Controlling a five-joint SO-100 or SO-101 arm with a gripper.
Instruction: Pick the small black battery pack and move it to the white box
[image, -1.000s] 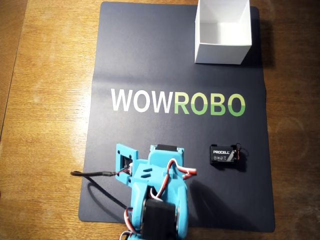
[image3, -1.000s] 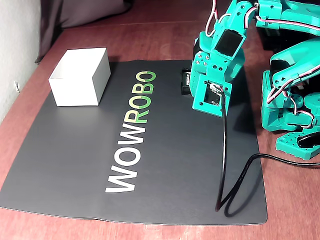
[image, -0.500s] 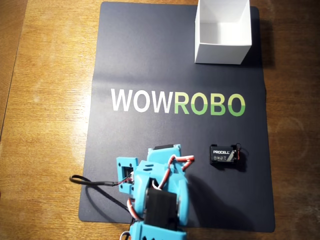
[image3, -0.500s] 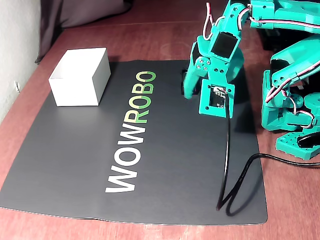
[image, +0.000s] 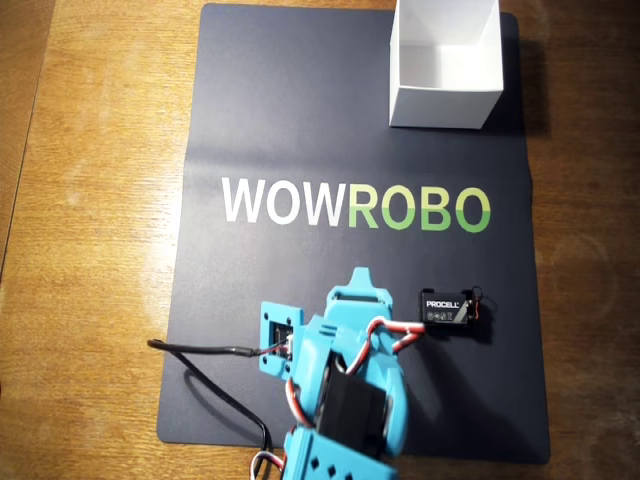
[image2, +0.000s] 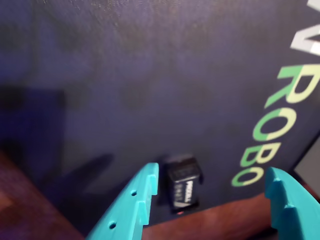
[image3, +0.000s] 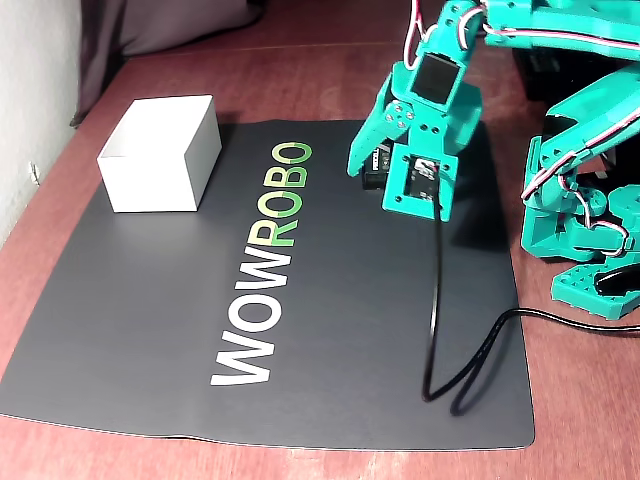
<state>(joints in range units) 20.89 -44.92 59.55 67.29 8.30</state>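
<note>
The small black battery pack (image: 447, 310) lies flat on the dark mat (image: 280, 120), right of centre in the lower half of the overhead frame, its "PROCELL" lettering and thin wires at its right end readable there. In the wrist view the battery pack (image2: 184, 181) sits at the bottom centre, blurred, lettering barely legible, between the two teal fingers (image2: 136, 202) but close to the left one; nothing grips it. In the fixed view it is partly hidden behind the gripper, its dark end and some lettering showing.

The tool (image2: 212, 200) is part open and empty; only the wrist view shows this gap, since from above the arm's body covers the fingers. The tool's lower parts are cut off by the frame edge.

The white box (image: 446, 62) stands at the mat's upper right in the overhead view, its top wall cropped, well apart from the battery. The fixed view shows it at the upper left (image3: 160, 153). The wooden counter (image: 90, 240) surrounds the mat.
</note>
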